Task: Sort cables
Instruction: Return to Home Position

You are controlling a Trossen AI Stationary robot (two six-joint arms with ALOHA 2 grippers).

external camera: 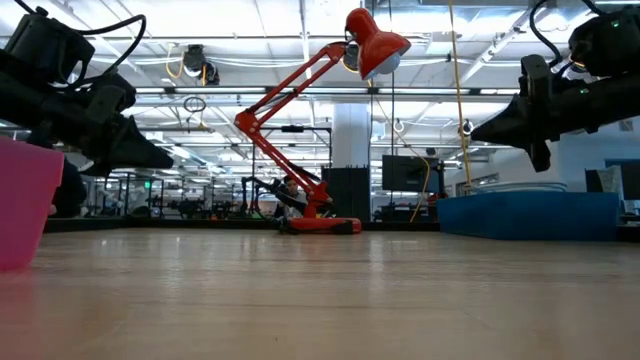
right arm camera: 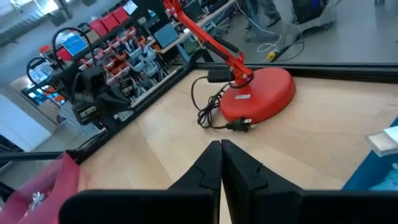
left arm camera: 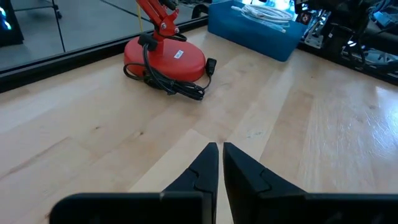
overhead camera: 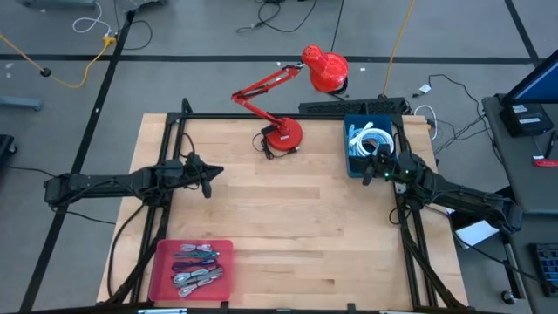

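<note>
Large coiled white and light-blue cables (overhead camera: 368, 139) lie in a blue bin (overhead camera: 352, 163) at the table's far right, also seen as cables (left arm camera: 267, 12) in the left wrist view. Short bundled cables (overhead camera: 197, 267) lie in a pink tray (overhead camera: 166, 277) at the near left. My left gripper (overhead camera: 209, 177) hovers shut over the table's left part, empty. My right gripper (overhead camera: 373, 171) hovers shut at the blue bin's near edge, holding nothing. In both wrist views the fingers, left (left arm camera: 220, 152) and right (right arm camera: 221, 149), are closed together above bare wood.
A red desk lamp (overhead camera: 283, 133) stands at the table's far middle, its black cord (left arm camera: 171, 84) bunched at its base (right arm camera: 258, 96). A black power strip (overhead camera: 349, 107) lies along the far edge. Open wooden surface (overhead camera: 288, 218) spans the middle.
</note>
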